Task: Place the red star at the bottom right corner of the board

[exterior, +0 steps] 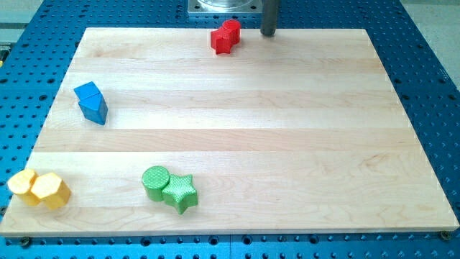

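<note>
The red star [226, 36] is a bumpy plastic block near the top edge of the smooth, pale wooden board [287, 144]. My tip [269, 33] is a dark round rod end just to the star's right, not touching it; there is no hand to open or close. Two blue blocks sit at the left. At the bottom lie two yellow blocks [39, 189], touching, and a green round block [155, 181] touching a green star [180, 192].

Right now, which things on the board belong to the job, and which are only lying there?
For the job:
- red star, near the view's top edge
- my tip, just to the view's right of it, apart
- board, its bottom right corner is the goal

Only lying there:
- two blue blocks
- two yellow blocks
- green cylinder
- green star
</note>
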You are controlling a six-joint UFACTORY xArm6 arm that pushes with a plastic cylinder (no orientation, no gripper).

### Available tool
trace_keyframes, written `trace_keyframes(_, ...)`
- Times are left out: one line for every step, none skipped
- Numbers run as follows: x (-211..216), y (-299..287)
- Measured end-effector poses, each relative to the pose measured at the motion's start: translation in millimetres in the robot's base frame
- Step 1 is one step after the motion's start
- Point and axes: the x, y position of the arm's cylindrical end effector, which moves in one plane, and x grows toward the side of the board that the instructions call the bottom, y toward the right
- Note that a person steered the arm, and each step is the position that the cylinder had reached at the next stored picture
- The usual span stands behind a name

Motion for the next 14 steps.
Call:
trace_keyframes(5.1, -51.0)
trace_keyframes(69.7, -85.9)
trace_keyframes(113.1, -101.3)
trace_keyframes(94.6, -32.3)
trace_keyframes(96.3, -18.3)
trace_keyframes(16.3, -32.6)
trace_keyframes(1.5, -59.1)
trace_keyframes(52.6, -124.2)
trace_keyframes(87.5, -128.4)
trace_keyframes(82.0, -149.8)
trace_keyframes(134.7, -144.8)
trace_keyframes(176.6, -47.9)
trace_keyframes(147.6, -64.6)
trace_keyframes(137.0, -86.7)
